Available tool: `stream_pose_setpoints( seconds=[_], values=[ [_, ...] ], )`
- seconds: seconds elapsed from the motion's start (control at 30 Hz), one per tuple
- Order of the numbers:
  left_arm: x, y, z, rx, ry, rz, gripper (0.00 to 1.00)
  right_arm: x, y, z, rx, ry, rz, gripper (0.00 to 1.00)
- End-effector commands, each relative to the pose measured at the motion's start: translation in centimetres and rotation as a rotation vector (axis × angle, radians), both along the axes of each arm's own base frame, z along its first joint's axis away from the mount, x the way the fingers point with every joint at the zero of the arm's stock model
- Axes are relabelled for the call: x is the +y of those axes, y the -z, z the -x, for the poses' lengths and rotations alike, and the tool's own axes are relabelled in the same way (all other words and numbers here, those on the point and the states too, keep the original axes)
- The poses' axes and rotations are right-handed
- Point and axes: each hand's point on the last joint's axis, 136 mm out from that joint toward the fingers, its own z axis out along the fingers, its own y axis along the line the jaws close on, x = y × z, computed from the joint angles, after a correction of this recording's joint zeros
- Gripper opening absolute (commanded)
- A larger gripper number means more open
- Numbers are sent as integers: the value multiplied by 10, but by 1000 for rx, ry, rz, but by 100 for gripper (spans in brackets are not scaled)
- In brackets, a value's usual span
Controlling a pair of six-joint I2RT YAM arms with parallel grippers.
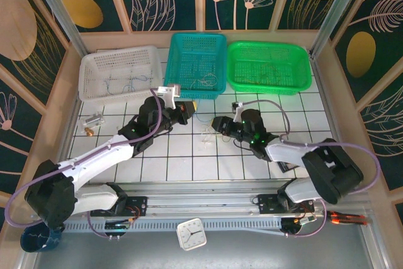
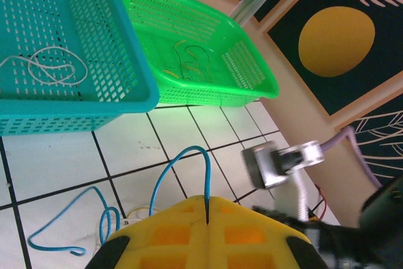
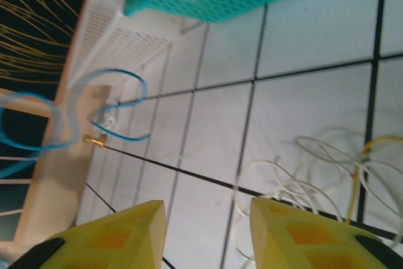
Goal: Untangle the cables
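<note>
Cables (image 3: 315,174), white and yellow, tangle beside the right gripper's (image 3: 208,218) parted fingers; left wrist view reveals left gripper (image 2: 206,212) clenching 1 blue cable (image 2: 179,159).

Robot lab: tiled table (image 1: 182,168) inside aluminium frame (image 1: 343,14).

Three baskets are set side by side along the far side of the table (image 1: 189,168): the left basket (image 1: 119,51), the middle basket (image 1: 192,94) and the right basket (image 1: 267,88). Loose strands (image 2: 44,67) are held inside them. The left gripper (image 1: 192,108) is placed just before the middle basket, and the right gripper (image 1: 217,123) is placed to its right. The cables (image 1: 206,135) are spread on the table between the two grippers, slightly nearer the arm bases. One strand (image 2: 182,155) is pinched in the left gripper's closed jaws. A clock (image 1: 191,234) is laid before the table's near edge, between the arm bases.
</note>
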Motion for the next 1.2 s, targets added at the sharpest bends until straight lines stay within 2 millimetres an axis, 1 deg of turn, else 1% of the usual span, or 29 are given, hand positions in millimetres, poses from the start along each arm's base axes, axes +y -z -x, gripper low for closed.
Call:
stream_pose_setpoints(
  seconds=[0.0, 0.2, 0.33, 0.47, 0.67, 0.83, 0.93, 1.03, 1.17],
  values=[
    [-3, -3, -3, -9, -5, 37, 0, -4, -21, -2, -33, 31, 6, 46],
    [-4, -2, -4, -7, -7, 40, 0, -15, -48, 0, -74, 84, -23, 54],
    [-5, -1, -4, -7, -7, 44, 0, -17, -65, 2, -92, 92, -69, 59],
    [-6, -2, -5, -8, -6, 47, 0, -18, -76, 1, -102, 107, -103, 62],
    [-5, -3, -5, -10, -9, 50, 0, -22, -83, -1, -106, 143, -139, 62],
    [-5, -4, -6, -11, -10, 52, 0, -37, -82, -2, -104, 227, -137, 62],
    [-6, -5, -6, -12, -10, 54, 0, -42, -84, 0, -108, 244, -143, 62],
    [-6, -4, -6, -9, -9, 51, 0, -41, -86, 3, -107, 233, -154, 63],
    [-6, -4, -6, -7, -11, 53, 0, -38, -87, 4, -102, 220, -170, 67]
  ],
)
